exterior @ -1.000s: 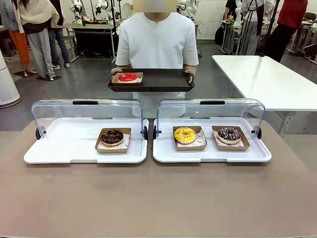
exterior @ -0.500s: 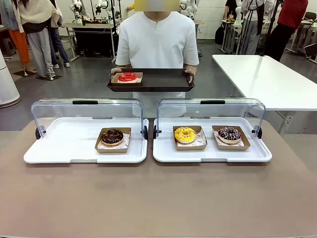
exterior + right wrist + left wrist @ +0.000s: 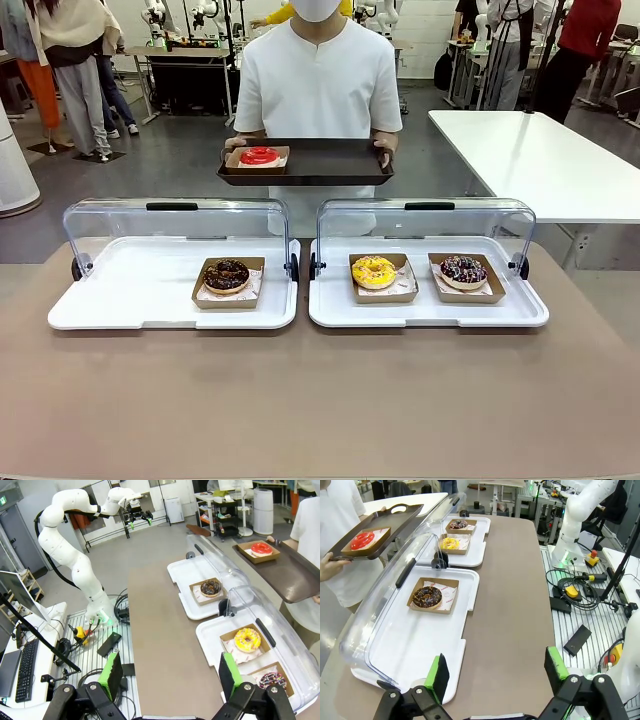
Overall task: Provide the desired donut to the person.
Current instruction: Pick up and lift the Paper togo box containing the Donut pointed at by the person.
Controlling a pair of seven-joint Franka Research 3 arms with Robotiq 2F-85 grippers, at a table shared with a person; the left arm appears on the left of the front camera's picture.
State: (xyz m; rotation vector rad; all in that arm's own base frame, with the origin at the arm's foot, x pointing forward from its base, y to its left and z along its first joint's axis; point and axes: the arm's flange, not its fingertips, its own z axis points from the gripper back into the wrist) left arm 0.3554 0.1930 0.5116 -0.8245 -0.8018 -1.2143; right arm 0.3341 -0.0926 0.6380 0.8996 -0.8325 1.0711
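Note:
The person in a white shirt stands at the far side, holding a dark tray with both hands. A red donut in a paper tray lies on its left part. On the table, a chocolate donut sits in the left display tray. A yellow donut and a dark sprinkled donut sit in the right display tray. My left gripper is open and empty, high above the table's end. My right gripper is likewise open and empty above the other end.
Both display trays have clear lids tipped open toward the person. The brown table is bare in front of them. A white table stands at the back right. Other people stand far behind.

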